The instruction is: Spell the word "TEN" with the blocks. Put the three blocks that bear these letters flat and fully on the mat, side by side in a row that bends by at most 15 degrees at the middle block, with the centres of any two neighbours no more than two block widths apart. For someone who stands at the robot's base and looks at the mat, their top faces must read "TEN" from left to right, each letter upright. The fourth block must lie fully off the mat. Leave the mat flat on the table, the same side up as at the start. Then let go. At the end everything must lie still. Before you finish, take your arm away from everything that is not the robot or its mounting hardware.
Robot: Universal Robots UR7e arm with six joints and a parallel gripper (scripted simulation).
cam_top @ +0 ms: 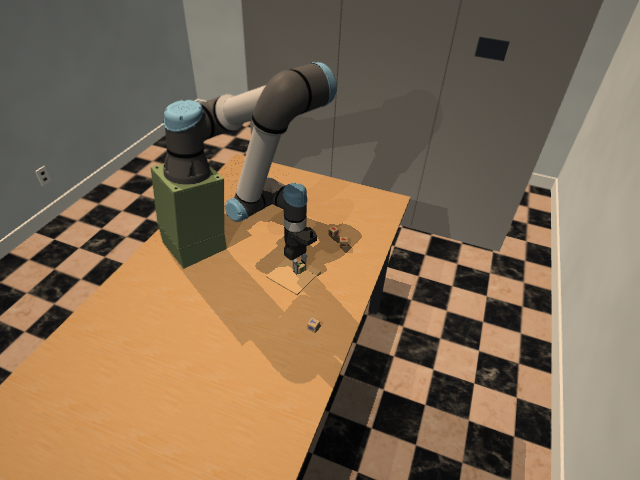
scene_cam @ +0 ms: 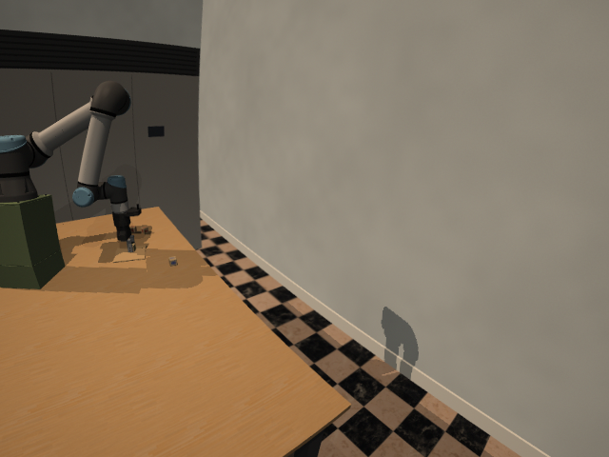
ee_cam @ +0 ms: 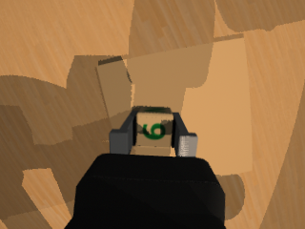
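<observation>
My gripper [cam_top: 300,262] [scene_cam: 130,245] [ee_cam: 154,122] points down over the mat [cam_top: 295,285] [scene_cam: 125,257] [ee_cam: 219,110], partly closed. In the wrist view its fingers stand against both sides of a block [ee_cam: 147,141] with a green, turned letter that looks like a G. That block is over the mat; whether it touches the mat is hidden. A block with a blue T [cam_top: 313,324] [scene_cam: 172,261] lies on the table off the mat. Two blocks with red letters, one [cam_top: 333,231] and another [cam_top: 343,241], lie off the mat beyond the gripper; their letters are too small to read.
The table [cam_top: 155,361] [scene_cam: 123,354] has its long edge to the right of the blocks in the top view. The green pedestal [cam_top: 199,227] [scene_cam: 29,246] carries the arm. Arm shadows cross the mat and the table. The two red-lettered blocks are close together.
</observation>
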